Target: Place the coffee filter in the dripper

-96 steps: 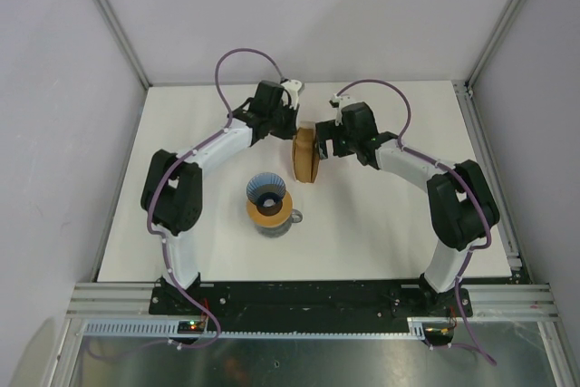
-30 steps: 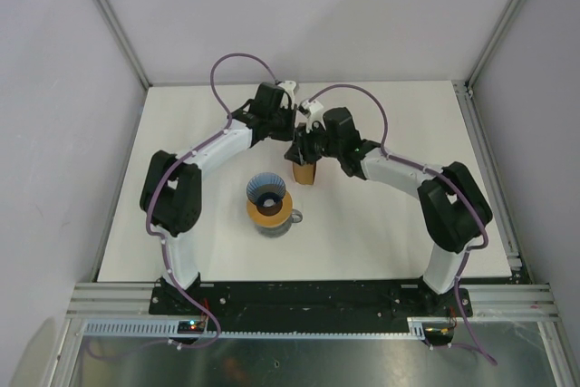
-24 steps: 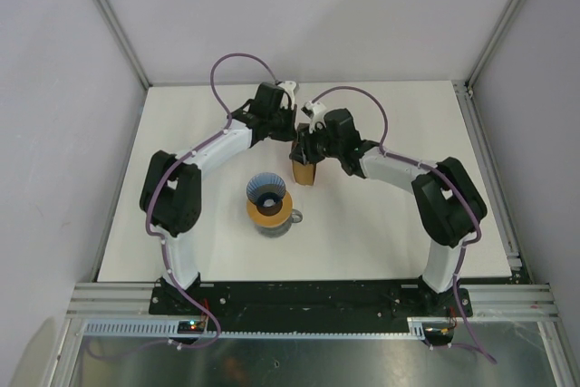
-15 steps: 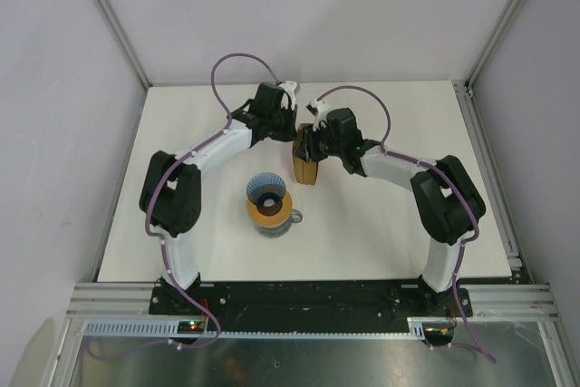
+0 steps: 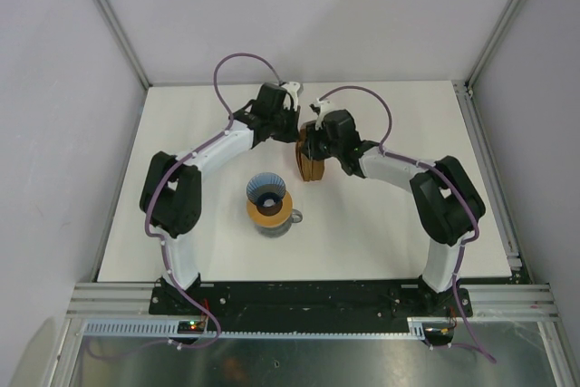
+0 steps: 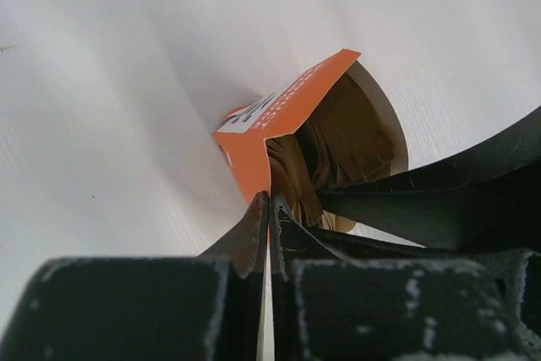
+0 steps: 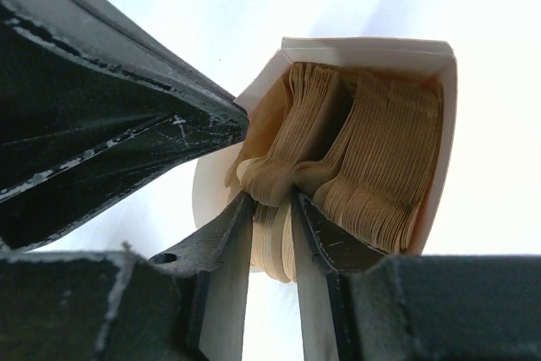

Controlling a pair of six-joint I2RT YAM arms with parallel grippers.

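White table (image 5: 381, 224) below; only wrist views show left claw (image 6: 269, 202) pinching orange packet (image 6: 249, 158), right claw (image 7: 270, 200) nipping coffee filter (image 7: 269, 255).

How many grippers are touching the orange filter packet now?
2: the left gripper pinches the orange packet by its edge; the right gripper reaches inside it, closed on some tan papers.

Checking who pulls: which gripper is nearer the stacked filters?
Right. The right gripper is in the stacked filters, pinching a few; the left gripper clamps the packet at its edge beside them.
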